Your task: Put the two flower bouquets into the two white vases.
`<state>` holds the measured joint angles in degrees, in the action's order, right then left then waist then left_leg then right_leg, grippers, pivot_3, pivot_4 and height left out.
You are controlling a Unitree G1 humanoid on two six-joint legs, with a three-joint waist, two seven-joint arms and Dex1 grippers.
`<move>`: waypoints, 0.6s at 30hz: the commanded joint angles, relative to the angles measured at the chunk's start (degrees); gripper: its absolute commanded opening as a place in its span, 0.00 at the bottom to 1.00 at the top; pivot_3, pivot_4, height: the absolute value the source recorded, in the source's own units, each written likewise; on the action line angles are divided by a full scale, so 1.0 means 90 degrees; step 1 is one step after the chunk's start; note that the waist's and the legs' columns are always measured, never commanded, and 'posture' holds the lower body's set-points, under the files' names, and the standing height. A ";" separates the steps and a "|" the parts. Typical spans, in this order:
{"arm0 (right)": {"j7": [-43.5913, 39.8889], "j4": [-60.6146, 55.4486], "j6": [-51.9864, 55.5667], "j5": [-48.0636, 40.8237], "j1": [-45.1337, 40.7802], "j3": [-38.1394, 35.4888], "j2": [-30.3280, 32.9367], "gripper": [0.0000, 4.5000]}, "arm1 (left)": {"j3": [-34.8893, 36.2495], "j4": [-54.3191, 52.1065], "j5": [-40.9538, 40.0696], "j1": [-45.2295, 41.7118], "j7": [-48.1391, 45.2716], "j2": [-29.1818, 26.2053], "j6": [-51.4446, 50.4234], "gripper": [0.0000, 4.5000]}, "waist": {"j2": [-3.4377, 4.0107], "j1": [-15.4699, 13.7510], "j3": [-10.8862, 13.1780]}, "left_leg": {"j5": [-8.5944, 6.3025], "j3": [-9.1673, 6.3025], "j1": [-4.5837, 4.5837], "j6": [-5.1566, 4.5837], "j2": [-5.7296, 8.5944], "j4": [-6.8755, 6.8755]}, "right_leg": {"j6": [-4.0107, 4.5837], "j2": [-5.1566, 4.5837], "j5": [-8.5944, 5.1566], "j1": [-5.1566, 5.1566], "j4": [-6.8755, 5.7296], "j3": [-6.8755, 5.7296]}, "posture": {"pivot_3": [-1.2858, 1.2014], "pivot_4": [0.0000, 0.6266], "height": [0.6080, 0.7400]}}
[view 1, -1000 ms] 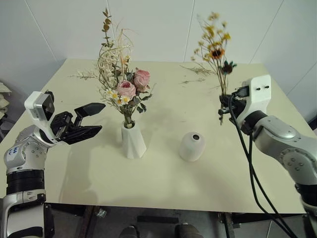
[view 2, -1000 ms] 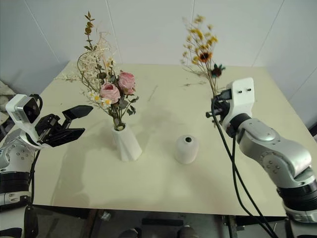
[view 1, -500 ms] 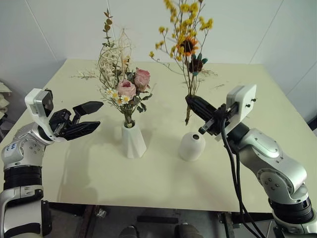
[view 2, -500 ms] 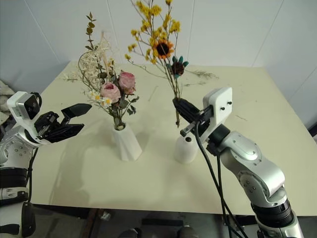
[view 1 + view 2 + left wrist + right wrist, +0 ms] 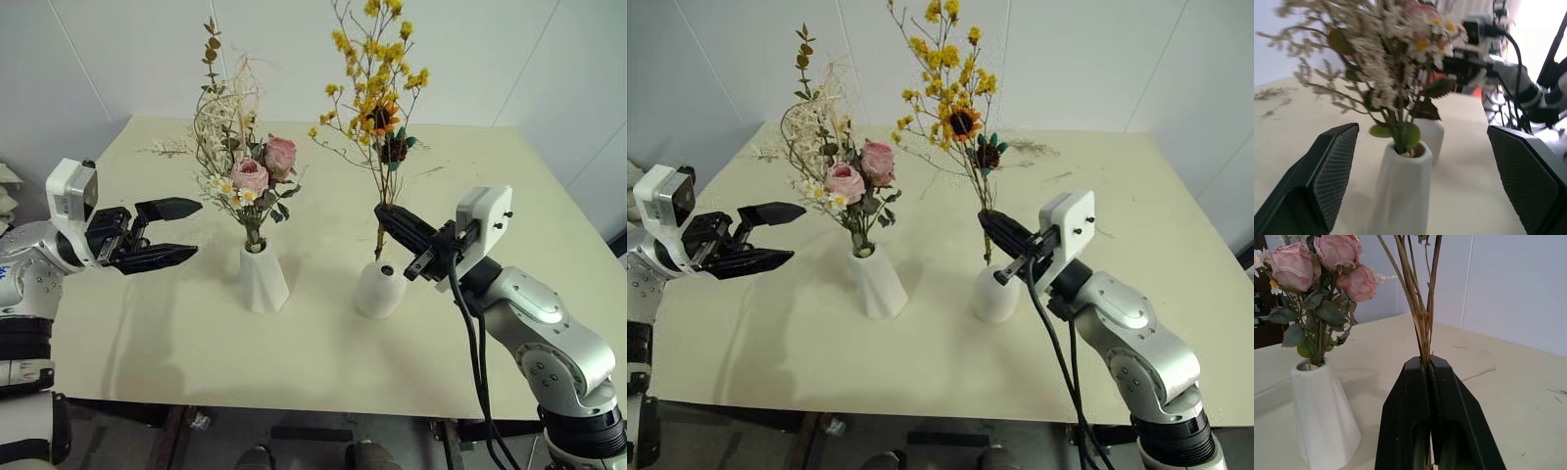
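Roses, daisies, eucalyptus and pale grasses make up the big bouquet (image 5: 238, 157), which stands upright in the taller twisted white ceramic vase (image 5: 263, 278) on the pale cream counter (image 5: 323, 343). The right pincer (image 5: 384, 216) is clamped tight on the brown stems of the slim spray of small yellow flowers (image 5: 374, 88), holding it upright with the stem ends just above the mouth of the short rounded white ceramic vase (image 5: 378, 289). The left pincer (image 5: 186, 231) hangs beside the tall vase, fingers spread wide and holding nothing.
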<state>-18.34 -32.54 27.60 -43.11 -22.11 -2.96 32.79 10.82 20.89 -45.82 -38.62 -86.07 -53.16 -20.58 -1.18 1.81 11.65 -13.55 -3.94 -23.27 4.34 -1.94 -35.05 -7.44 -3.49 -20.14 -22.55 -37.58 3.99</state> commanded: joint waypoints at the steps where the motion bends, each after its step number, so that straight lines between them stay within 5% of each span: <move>1: -0.0296 -0.0043 -0.0101 0.0050 0.0026 -0.0247 0.0024 0.00 | 0.0026 -0.0694 -0.0337 0.0316 -0.0715 -0.0262 0.0024 1.00 | 0.0000 0.0009 0.0000 | 0.0000 0.0000 0.0000 0.0000 0.0000 0.0000 | 0.0000 0.0000 0.0000 0.0000 0.0000 0.0000 | 0.52 0.24 1.00; 18: -0.0873 0.0123 -0.0047 0.0070 -0.0020 -0.0354 -0.0111 0.00 | 0.0536 -0.2653 -0.0541 0.1773 -0.0282 -0.0225 -0.0344 1.00 | 0.0001 -0.0001 0.0002 | 0.0000 0.0001 0.0002 0.0000 0.0000 0.0001 | 0.0004 0.0000 -0.0002 0.0001 0.0000 0.0002 | 0.52 0.24 1.00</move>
<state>-25.27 -29.29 27.61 -41.96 -22.01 -4.86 32.16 13.52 -0.78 -50.27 -23.33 -86.01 -55.09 -24.27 -1.17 1.80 11.66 -13.55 -3.93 -23.24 4.34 -1.94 -35.04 -7.40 -3.49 -20.16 -22.53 -37.59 4.01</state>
